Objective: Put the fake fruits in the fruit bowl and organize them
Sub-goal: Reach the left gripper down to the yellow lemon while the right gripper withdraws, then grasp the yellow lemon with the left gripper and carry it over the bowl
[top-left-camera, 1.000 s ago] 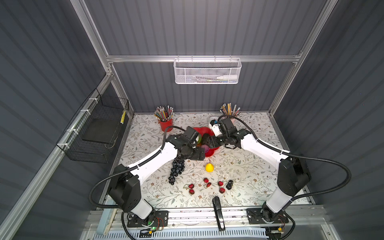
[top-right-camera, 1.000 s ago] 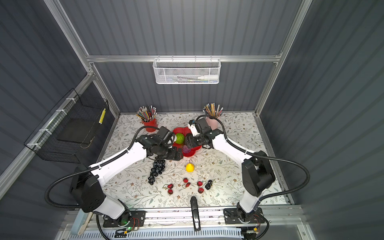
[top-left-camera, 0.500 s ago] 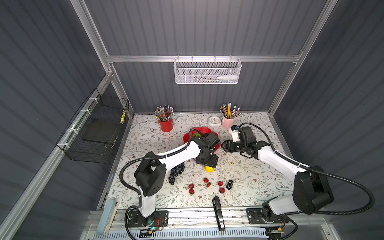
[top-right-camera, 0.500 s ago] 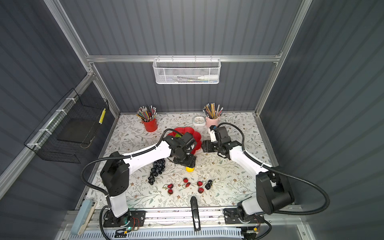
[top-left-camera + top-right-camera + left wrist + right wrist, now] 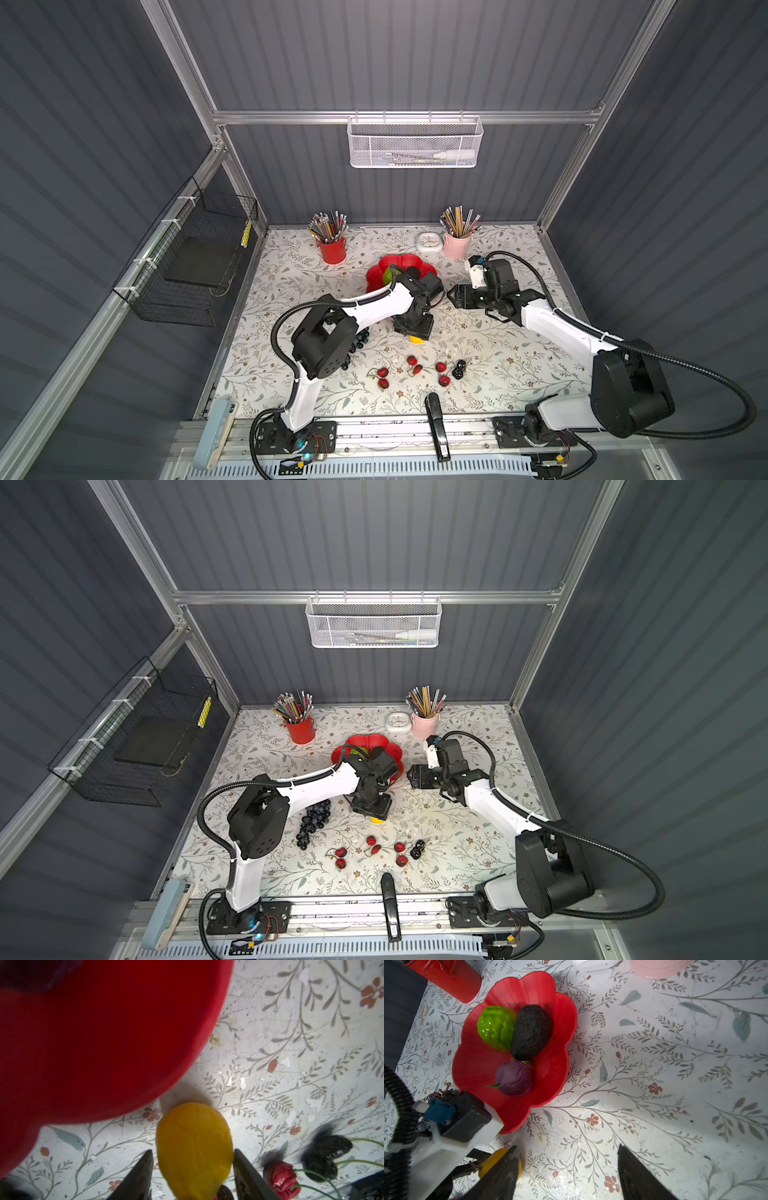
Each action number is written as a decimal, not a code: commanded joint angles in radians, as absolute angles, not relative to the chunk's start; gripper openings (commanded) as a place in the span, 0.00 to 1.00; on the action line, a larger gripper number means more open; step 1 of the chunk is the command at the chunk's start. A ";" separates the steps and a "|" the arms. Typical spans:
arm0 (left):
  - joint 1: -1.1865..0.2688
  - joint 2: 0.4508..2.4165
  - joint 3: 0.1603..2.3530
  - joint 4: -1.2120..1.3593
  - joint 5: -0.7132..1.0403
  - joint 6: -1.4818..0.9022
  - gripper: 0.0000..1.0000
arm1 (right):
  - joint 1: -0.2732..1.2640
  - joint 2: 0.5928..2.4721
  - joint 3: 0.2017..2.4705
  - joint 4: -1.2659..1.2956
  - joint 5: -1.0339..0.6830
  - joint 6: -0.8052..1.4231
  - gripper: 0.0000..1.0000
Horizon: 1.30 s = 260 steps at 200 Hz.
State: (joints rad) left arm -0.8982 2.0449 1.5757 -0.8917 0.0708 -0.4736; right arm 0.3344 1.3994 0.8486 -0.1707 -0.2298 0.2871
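Note:
The red flower-shaped fruit bowl (image 5: 399, 262) (image 5: 564, 1012) holds a bumpy green ball (image 5: 494, 1024), a dark avocado (image 5: 531, 1030) and a purple round fruit (image 5: 513, 1078). In front of it, a yellow pear (image 5: 417, 339) (image 5: 194, 1147) lies on the table. My left gripper (image 5: 413, 328) (image 5: 192, 1150) points down over the pear, open, one finger on each side and a thin gap on one side. My right gripper (image 5: 451, 297) (image 5: 567, 1146) hangs open and empty to the right of the bowl. A grape bunch (image 5: 313, 823), red cherries (image 5: 415, 363) and a black cluster (image 5: 459, 369) lie nearer the front.
A red pencil cup (image 5: 332, 249), a white clock (image 5: 428, 242) and a pink pencil cup (image 5: 456, 245) stand along the back. A black stapler-like thing (image 5: 436, 424) lies at the front edge. A wire basket (image 5: 195, 266) hangs on the left wall.
My left gripper left the bowl, came down over the pear and narrowed its jaws. My right gripper drew back from the bowl to the right.

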 commanded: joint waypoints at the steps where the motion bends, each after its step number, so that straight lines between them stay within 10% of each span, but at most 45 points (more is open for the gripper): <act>1: -0.907 2.064 1.580 -0.879 0.073 -0.462 0.60 | 0.333 1.398 0.837 -0.147 -0.247 0.294 0.74; 260: -0.585 1.975 1.778 -0.928 0.006 -0.394 0.50 | 0.333 1.409 0.901 -0.140 -0.269 0.290 0.74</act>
State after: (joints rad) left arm -0.6037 1.9141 1.7466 -0.9043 0.0521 -0.4191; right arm 0.3344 1.3972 0.8742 -0.1272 -0.2489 0.3050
